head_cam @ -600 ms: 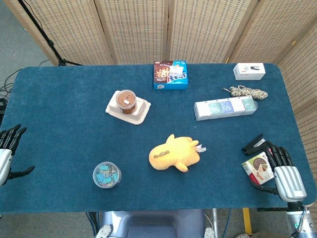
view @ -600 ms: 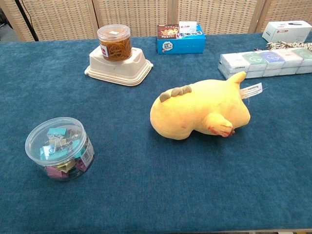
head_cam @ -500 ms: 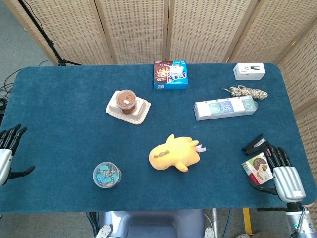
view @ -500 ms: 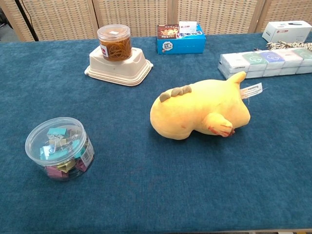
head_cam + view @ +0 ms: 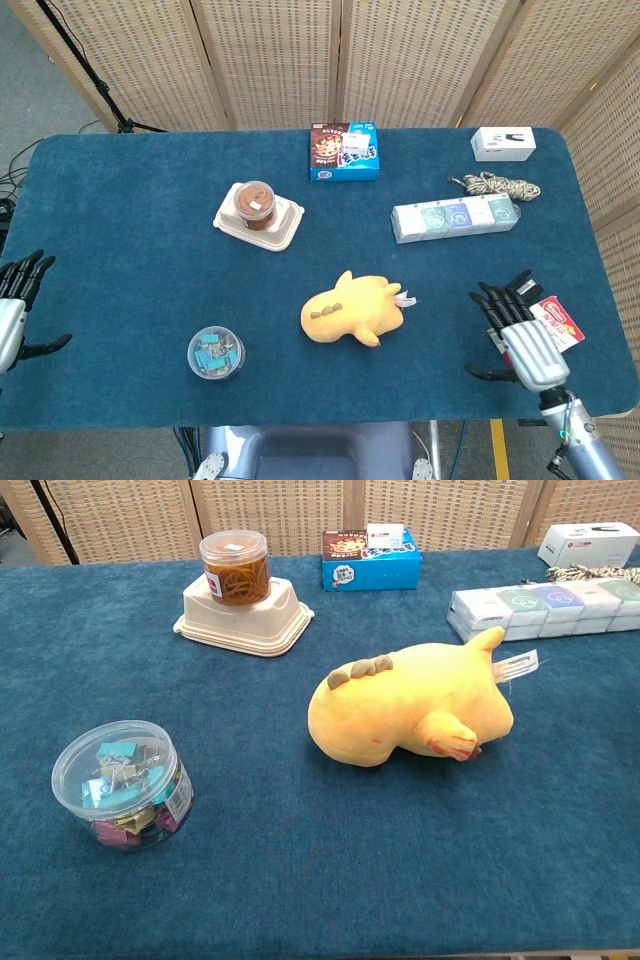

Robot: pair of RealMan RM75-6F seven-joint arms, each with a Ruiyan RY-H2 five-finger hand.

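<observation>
Right hand (image 5: 522, 335) spread flat beside flat rectangular red-white packet (image 5: 557, 323).

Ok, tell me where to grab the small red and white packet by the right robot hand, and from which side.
Probably by its long edges, coming from above. The small red and white packet lies flat on the blue table, just right of the right robot hand, whose fingers are spread and hold nothing. Being flat and thin, it offers only its edges; the hand partly hides its left side.

Matt blue cloth table cover (image 5: 150, 230), fuzzy yellow plush toy (image 5: 352, 310), clear glossy plastic tub (image 5: 216, 353).
</observation>
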